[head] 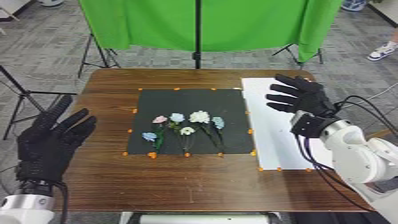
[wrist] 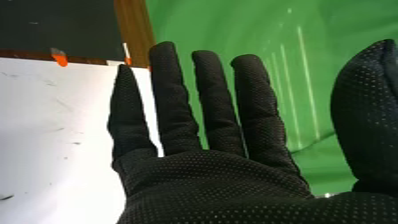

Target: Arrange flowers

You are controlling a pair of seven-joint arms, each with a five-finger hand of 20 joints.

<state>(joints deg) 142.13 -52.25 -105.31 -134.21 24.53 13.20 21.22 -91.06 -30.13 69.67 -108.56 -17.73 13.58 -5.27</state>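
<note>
The right hand (head: 306, 99) hangs by the white sheet (head: 282, 150), fingers spread, nothing in them. Leftward and closer to the robot, the flowers (head: 198, 117) lie on the black mat (head: 173, 101) — blooms mostly away from the robot, stems running back towards it. The blue one at the right end (head: 218, 122) is nearer this hand than the left hand (head: 43, 150), open at the table's left — my guess for the next pick.
</note>
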